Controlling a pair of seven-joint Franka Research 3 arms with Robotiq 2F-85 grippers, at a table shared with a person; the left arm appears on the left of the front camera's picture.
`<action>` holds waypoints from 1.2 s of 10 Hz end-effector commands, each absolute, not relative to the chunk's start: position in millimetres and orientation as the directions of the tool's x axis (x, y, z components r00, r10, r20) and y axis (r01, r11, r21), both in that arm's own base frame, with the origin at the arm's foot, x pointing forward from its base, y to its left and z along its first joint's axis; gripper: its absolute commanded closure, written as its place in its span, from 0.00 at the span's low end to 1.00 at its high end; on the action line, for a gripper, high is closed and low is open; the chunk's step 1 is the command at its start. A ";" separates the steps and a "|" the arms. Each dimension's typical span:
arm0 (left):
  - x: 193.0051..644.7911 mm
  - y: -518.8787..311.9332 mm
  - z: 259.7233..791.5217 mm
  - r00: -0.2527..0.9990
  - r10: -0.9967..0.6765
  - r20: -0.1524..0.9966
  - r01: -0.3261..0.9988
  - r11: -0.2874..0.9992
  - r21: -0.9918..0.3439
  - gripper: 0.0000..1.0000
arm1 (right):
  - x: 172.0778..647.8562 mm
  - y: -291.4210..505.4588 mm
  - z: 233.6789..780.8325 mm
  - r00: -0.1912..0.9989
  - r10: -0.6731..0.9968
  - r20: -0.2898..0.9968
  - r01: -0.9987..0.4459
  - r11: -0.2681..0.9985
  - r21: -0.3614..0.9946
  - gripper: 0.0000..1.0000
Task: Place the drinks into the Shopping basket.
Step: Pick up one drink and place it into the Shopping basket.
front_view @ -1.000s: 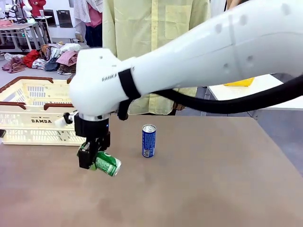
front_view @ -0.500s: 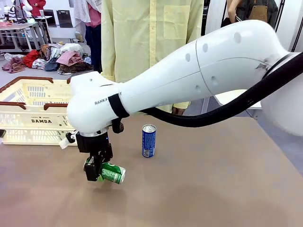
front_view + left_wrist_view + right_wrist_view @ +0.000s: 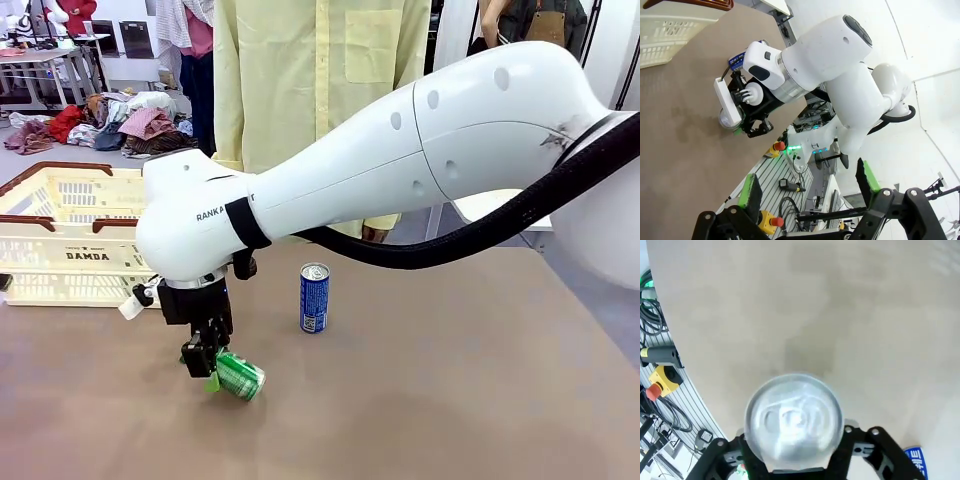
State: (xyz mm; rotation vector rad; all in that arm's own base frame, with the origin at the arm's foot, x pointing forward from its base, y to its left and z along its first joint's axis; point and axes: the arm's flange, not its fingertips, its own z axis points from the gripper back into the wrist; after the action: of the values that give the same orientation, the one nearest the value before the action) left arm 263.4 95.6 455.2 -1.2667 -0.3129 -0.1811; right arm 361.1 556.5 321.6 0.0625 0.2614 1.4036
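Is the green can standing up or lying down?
Lying down: the green can points its silver end sideways, unlike the upright blue can.

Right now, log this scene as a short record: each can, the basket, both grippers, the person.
green can: on its side, low at the table, outside the basket
blue can: upright on the table, apart from the green can
Shopping basket: left side of the table, beyond the green can
right gripper: fingers on either side of the green can; gripping or letting go, cannot tell
left gripper: fingers open, nothing between them
person: standing at the far edge, yellow shirt
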 end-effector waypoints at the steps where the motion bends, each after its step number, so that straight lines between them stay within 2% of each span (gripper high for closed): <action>1: 263.2 95.0 458.6 0.943 0.048 0.329 0.304 0.276 -0.912 0.00 | 366.4 564.9 326.2 0.125 0.977 -0.174 -0.969 0.157 0.188 0.00; 12: 263.2 95.0 458.6 0.943 0.048 0.329 0.304 0.276 -0.912 0.00 | 362.7 561.4 332.5 0.160 0.972 -0.171 -0.970 0.187 0.153 0.00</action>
State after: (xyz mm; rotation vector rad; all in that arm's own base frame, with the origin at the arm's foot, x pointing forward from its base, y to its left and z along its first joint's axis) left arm 263.4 95.5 455.2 -1.2667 -0.3129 -0.1811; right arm 363.0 559.8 325.0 0.0422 0.2758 1.4062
